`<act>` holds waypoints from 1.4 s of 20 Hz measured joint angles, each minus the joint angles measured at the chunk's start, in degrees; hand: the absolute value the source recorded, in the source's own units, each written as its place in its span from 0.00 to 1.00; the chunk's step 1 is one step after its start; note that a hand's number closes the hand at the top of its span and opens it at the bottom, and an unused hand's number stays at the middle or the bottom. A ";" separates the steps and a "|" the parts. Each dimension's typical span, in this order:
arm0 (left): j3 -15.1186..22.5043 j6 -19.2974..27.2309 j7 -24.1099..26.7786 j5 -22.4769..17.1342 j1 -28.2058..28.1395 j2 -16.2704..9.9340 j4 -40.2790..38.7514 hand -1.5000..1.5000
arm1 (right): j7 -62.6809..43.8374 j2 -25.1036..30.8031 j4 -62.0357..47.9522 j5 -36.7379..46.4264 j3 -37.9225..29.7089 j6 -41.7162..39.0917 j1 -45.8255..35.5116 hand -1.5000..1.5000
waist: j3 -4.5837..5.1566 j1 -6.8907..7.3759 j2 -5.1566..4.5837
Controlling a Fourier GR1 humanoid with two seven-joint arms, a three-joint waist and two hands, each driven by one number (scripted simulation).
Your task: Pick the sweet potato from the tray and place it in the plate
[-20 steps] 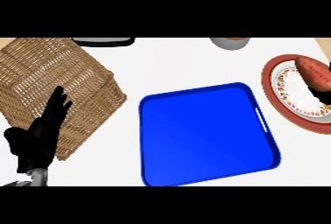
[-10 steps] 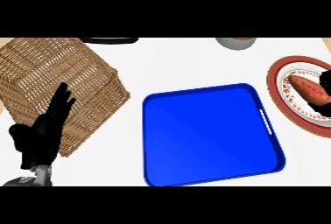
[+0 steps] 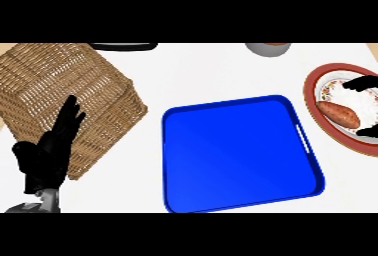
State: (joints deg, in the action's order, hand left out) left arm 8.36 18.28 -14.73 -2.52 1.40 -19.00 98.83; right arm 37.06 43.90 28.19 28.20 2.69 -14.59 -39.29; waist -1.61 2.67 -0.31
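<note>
The orange-brown sweet potato (image 3: 339, 114) lies on the white, red-rimmed plate (image 3: 314, 91) at the right edge. My right hand (image 3: 361, 83) shows only as black fingers at that edge, above and below the potato and spread apart from it. It is open. The blue tray (image 3: 236, 155) in the middle holds nothing. My left hand (image 3: 46, 152) rests open at the lower left, fingers up, over the corner of the basket.
A large wicker basket (image 3: 66, 82) fills the upper left, close to the tray's left side. A grey cup (image 3: 267, 49) and a dark object (image 3: 122, 46) sit at the counter's far edge. White counter shows between the tray and the plate.
My right hand has let go of the sweet potato and opened its fingers over the plate. The potato now lies uncovered on the plate. The left hand has stayed put.
</note>
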 measured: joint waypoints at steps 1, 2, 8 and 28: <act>-0.17 -0.25 -0.33 -0.22 -0.11 -0.11 0.14 0.50 | 1.42 -0.16 -0.69 -1.70 -1.41 -1.47 -0.81 0.00 | 0.00 -0.15 0.00; -0.34 -0.34 -0.35 -0.31 -0.28 -0.11 0.26 0.50 | 2.76 -0.51 -1.48 -3.58 -3.00 -2.77 -1.35 0.00 | 0.01 -0.30 0.01; -1.16 -0.70 -0.31 -0.40 -1.23 -0.03 0.97 0.50 | 4.70 -0.01 -7.31 -13.98 -11.84 -10.39 -3.12 0.00 | 0.01 -1.08 -0.05; -2.06 -2.26 0.67 0.38 -0.94 1.45 0.72 0.50 | 4.39 0.67 -9.79 -20.53 -14.07 -14.65 -0.71 0.00 | -0.10 -0.61 -0.27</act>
State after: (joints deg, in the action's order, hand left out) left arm 6.30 16.02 -14.06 -2.14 0.46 -17.55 99.55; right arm 41.45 44.57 18.41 7.67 -11.37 -29.24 -40.00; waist -1.71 2.06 -0.58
